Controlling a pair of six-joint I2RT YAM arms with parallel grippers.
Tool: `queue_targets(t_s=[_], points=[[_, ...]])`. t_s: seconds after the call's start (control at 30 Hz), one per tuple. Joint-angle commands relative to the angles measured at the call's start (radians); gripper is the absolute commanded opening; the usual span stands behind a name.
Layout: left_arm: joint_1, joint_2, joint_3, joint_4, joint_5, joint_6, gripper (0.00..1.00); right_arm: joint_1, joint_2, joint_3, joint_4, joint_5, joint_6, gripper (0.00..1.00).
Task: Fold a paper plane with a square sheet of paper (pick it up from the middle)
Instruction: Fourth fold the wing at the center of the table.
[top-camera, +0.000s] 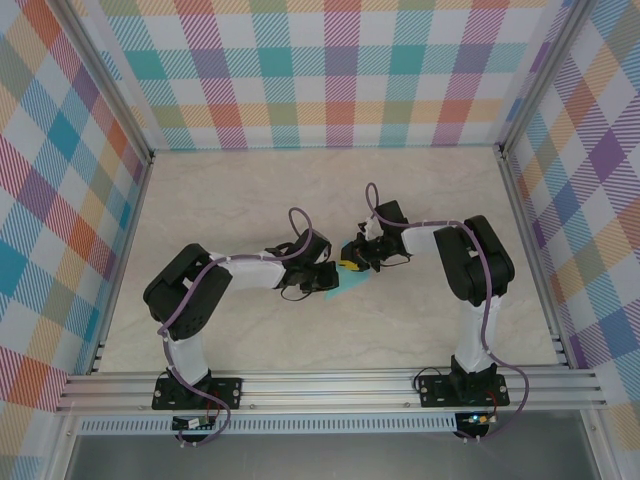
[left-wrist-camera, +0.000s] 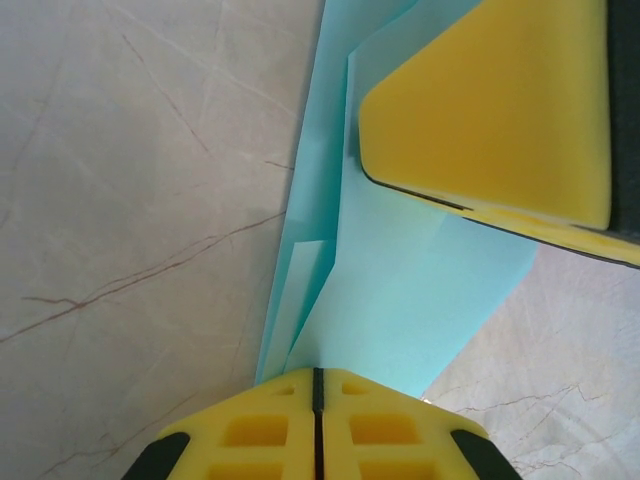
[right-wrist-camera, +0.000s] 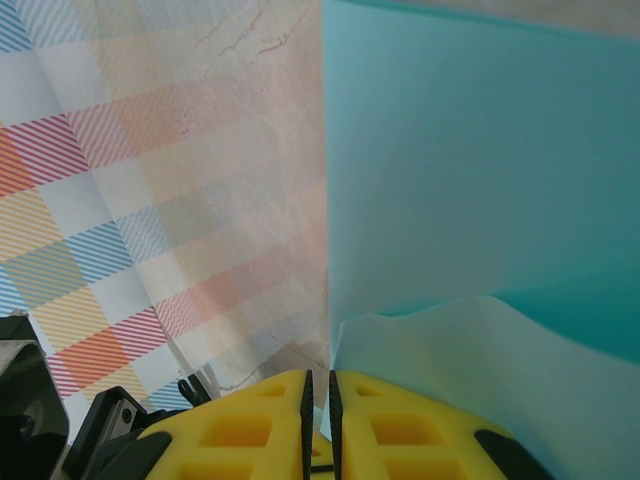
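The left gripper (left-wrist-camera: 315, 385) is closed tight, its yellow fingers pressed together on the near end of the folded sheet of paper (left-wrist-camera: 400, 300), which is at the middle of the table (top-camera: 250, 200) between the two arms. The right gripper (right-wrist-camera: 318, 385) leaves only a thin slit, and the edge of the sheet runs down into it, but it is not pinching the other end. From above the arms hide most of the sheet, and I cannot tell whether it touches the table.
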Motion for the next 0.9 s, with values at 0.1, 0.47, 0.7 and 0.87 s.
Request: queue_targets(t_s=[0.1,0.47,0.7,0.87], points=[[0.009,0.002,-0.104,-0.116,-0.098,-0.009,0.06,-0.052,-0.050,0.022,-0.048,0.064,-0.007,0.17],[0.009,0.031,-0.074,-0.096,-0.068,-0.015,0.04,-0.067,-0.201,-0.057,-0.040,0.014,-0.039,0.15],[0.009,0.051,-0.070,-0.086,-0.051,-0.027,0.04,0.026,-0.223,-0.143,0.022,0.040,-0.009,0.12],[0.009,0.052,-0.068,-0.086,-0.049,-0.028,0.04,0.062,-0.191,-0.150,0.041,0.078,0.016,0.11]])
